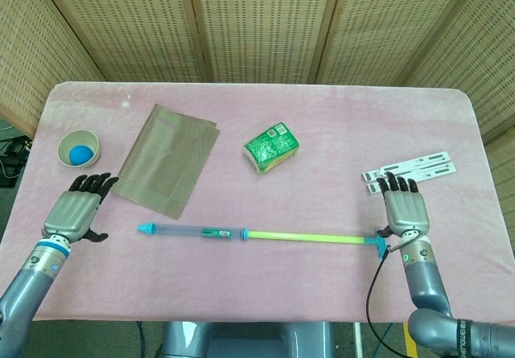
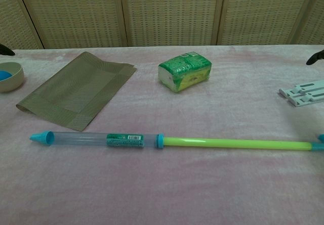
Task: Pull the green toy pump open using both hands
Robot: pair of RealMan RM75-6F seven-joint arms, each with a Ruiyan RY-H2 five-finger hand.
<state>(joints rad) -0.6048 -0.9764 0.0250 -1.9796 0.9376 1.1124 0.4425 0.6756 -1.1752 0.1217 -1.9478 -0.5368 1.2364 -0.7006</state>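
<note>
The toy pump [image 1: 257, 233] lies along the front of the pink table, pulled out long: a clear barrel [image 2: 96, 139] with a cyan nozzle on the left and a green rod [image 2: 235, 143] running right to a cyan handle [image 1: 378, 240]. My left hand [image 1: 77, 207] hovers flat and open above the cloth, well left of the nozzle and apart from it. My right hand [image 1: 403, 205] is flat and open just above the handle end, holding nothing. In the chest view only dark fingertips [image 2: 315, 57] show at the edges.
A woven brown mat [image 1: 167, 158] lies behind the barrel. A green packet [image 1: 272, 148] sits mid-table. White plastic strips [image 1: 409, 170] lie behind my right hand. A small bowl with a blue ball [image 1: 78, 149] stands at the far left.
</note>
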